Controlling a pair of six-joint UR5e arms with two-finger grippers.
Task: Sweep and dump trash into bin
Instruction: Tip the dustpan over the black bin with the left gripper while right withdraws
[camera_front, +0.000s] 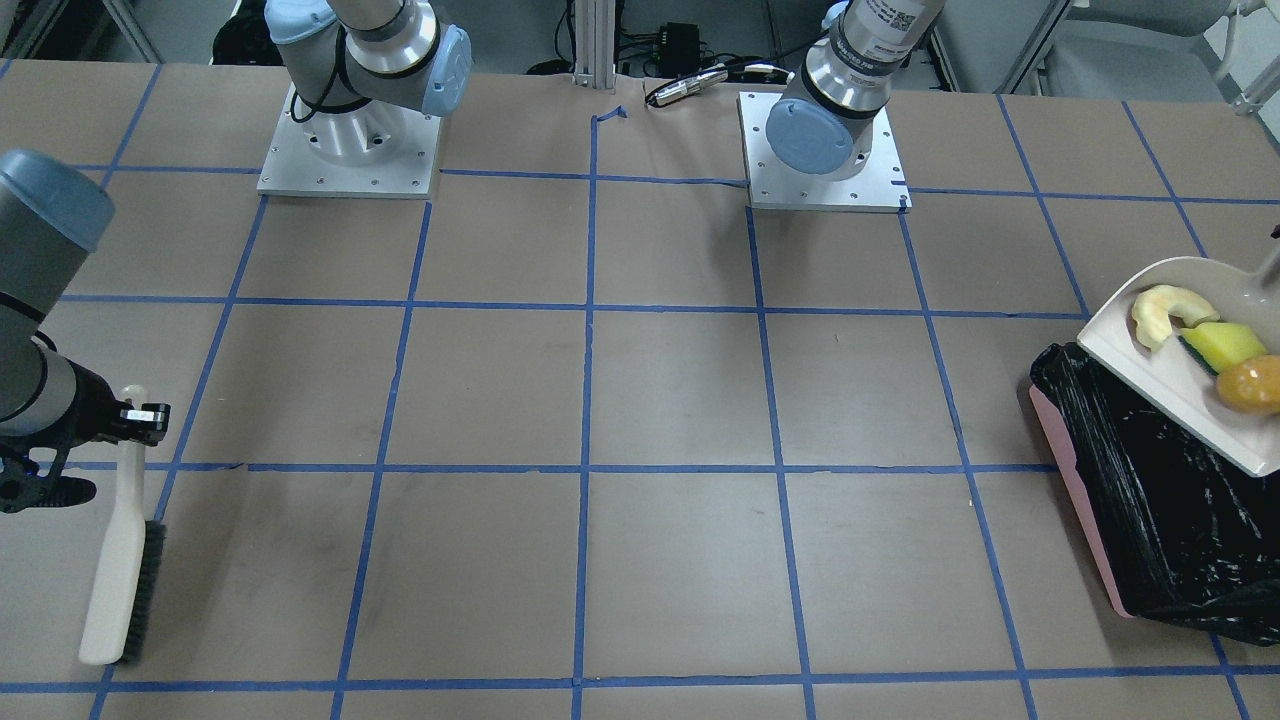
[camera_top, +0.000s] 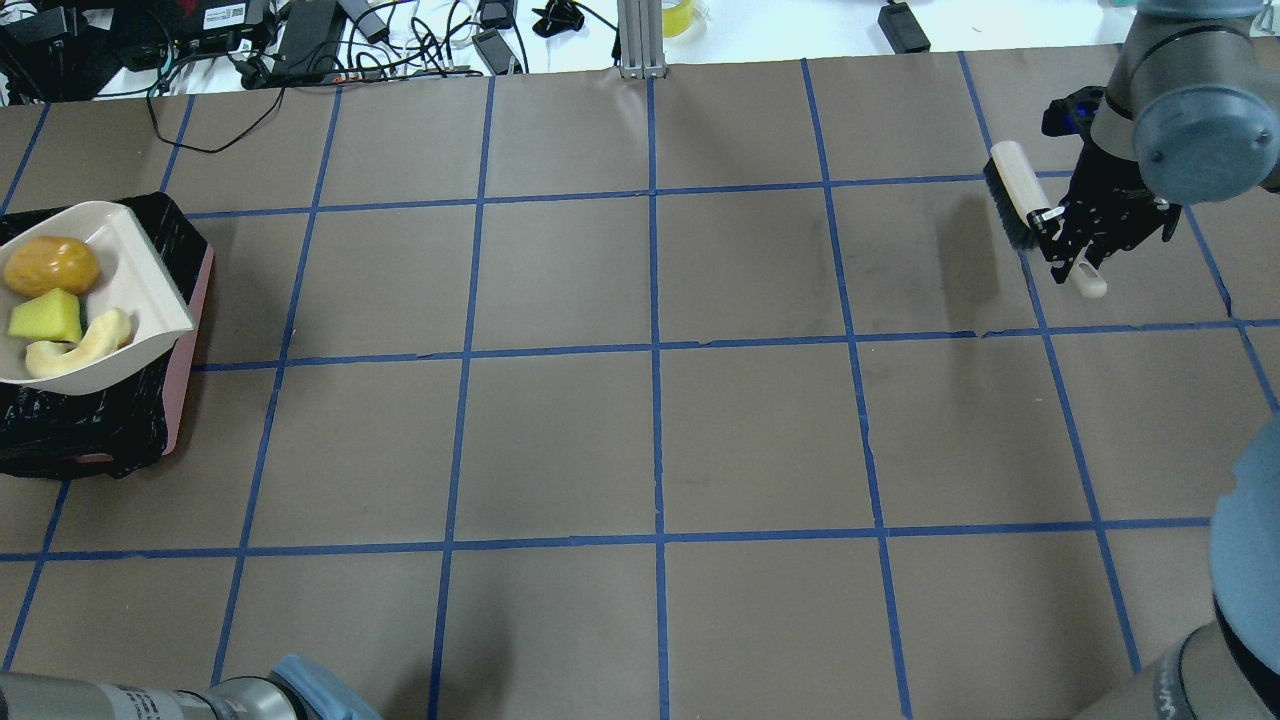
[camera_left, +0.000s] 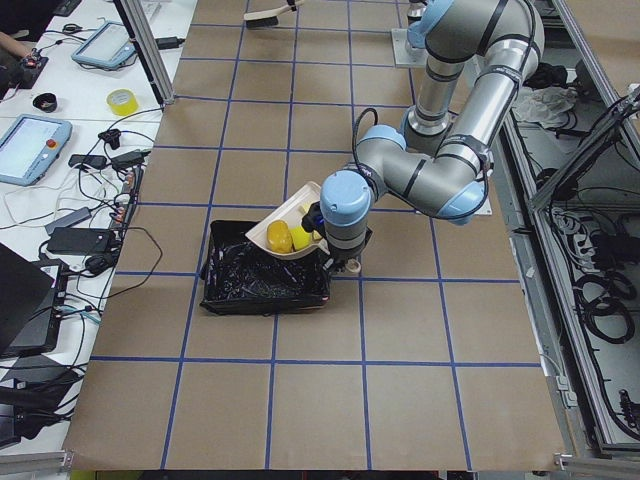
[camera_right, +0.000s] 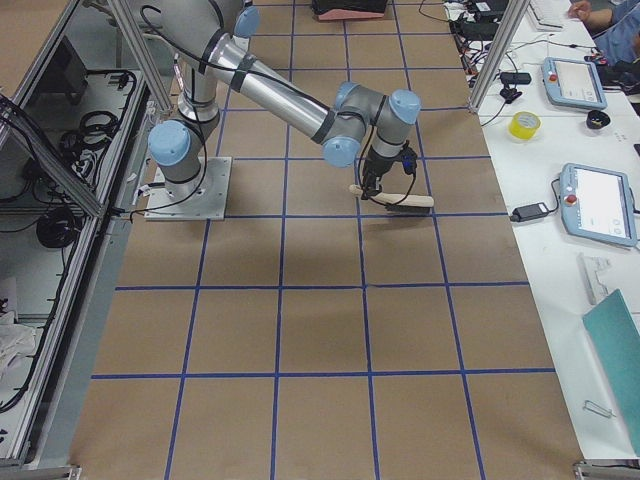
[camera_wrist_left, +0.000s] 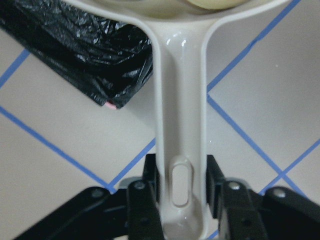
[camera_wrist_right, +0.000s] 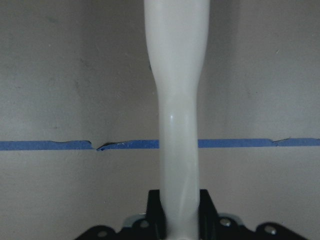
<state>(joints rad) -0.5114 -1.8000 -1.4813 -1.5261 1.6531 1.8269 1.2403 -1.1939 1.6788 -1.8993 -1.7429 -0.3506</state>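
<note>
Three trash pieces (camera_top: 45, 316), one dustpan (camera_top: 132, 272), one pink bin (camera_top: 188, 350), one brush (camera_top: 1012, 185)

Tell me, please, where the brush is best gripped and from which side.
Take the brush by its slim cream handle, close to the rounded end and clear of the bristles, coming down from above with the jaws across its narrow width. That stretch is bare, smooth and straight; the right tool grips it there.
</note>
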